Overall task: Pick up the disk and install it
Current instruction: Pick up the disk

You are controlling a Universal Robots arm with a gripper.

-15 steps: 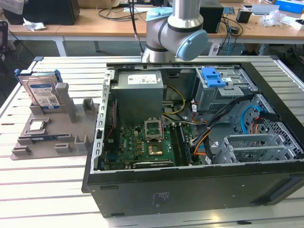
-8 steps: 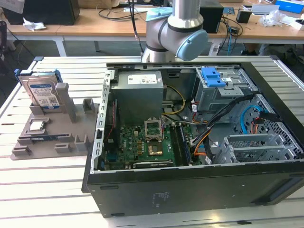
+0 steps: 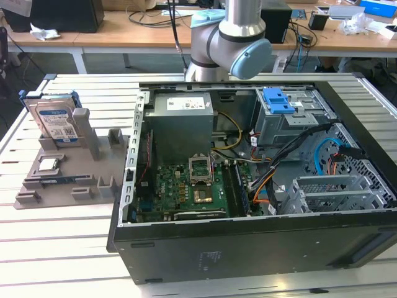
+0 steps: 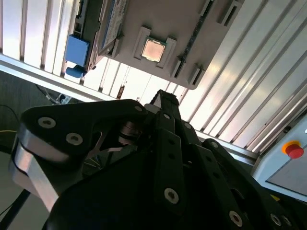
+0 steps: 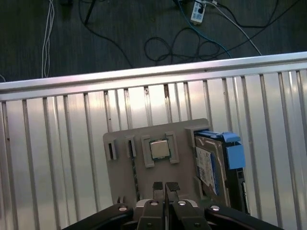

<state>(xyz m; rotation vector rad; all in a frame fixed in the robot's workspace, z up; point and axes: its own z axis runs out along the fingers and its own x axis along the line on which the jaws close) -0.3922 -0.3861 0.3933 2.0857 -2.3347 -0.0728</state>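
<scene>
The disk (image 3: 56,121) stands upright in its blue caddy at the back of a grey holder plate (image 3: 65,186) on the exterior view's left, outside the computer case. Both wrist views look down on it: the disk (image 5: 211,167) with its white-and-blue label, and the disk (image 4: 106,21) edge-on with a blue tab. My gripper (image 5: 165,188) hangs high above the holder plate (image 5: 122,165), its two black fingers pressed together with nothing between them. It is well apart from the disk. The gripper (image 4: 163,98) also shows as a dark linkage in the second wrist view.
A small square CPU chip (image 5: 159,149) lies in a socket on the plate beside the disk. The open computer case (image 3: 248,242) lies on the slatted table, with a grey drive cage and blue bracket (image 3: 278,99) at its back. A red button (image 4: 293,149) sits off the table edge.
</scene>
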